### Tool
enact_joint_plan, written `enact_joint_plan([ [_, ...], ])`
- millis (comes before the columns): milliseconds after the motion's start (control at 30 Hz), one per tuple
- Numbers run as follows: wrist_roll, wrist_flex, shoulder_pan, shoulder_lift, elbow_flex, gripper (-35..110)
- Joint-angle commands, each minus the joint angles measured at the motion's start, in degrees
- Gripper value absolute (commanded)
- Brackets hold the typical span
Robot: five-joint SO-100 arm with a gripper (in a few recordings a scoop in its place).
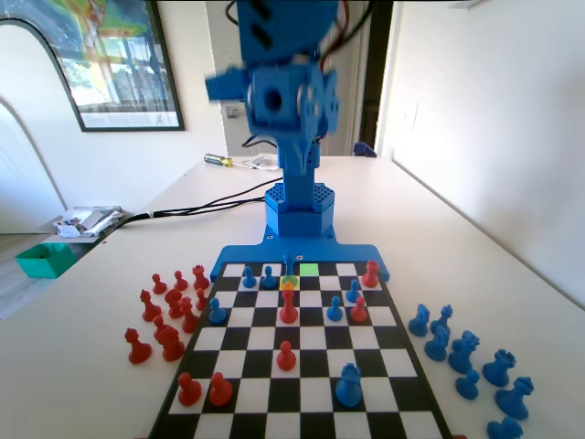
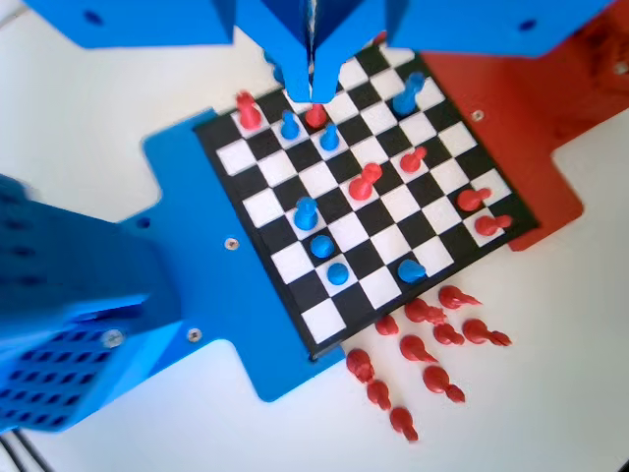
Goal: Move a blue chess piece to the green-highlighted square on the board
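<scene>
Your gripper (image 2: 313, 84) was up high over the board (image 2: 295, 270) in the wrist view, jaws pressed together with nothing between them. In the fixed view the blue chess piece (image 1: 289, 265) stood in the second row from the far edge, diagonally in front of the green-highlighted square (image 1: 309, 270) on its left, on the yellow-orange square (image 1: 289, 284). Red captured pieces (image 2: 423, 344) lay off the board's edge.

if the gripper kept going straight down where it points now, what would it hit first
Probably the blue piece on the yellow-orange square, below the tips of the gripper, which look closed, near the far side of the board. Depth is unclear from the wrist view.
</scene>
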Motion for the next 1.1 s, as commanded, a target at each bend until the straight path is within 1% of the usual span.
enact_joint_plan([
  [0,-0.5,-7.7,2.0,-1.1,5.0,8],
  [100,-0.4,-13.7,2.8,-2.7,8.5,10],
  [200,-1.0,-17.0,3.9,-4.5,9.8,13],
  [433,-0.4,-20.1,5.0,-7.8,11.3,14],
  [667,0.4,-26.3,4.7,-8.6,16.5,14],
  [1067,1.9,-27.9,3.6,-8.7,19.2,14],
])
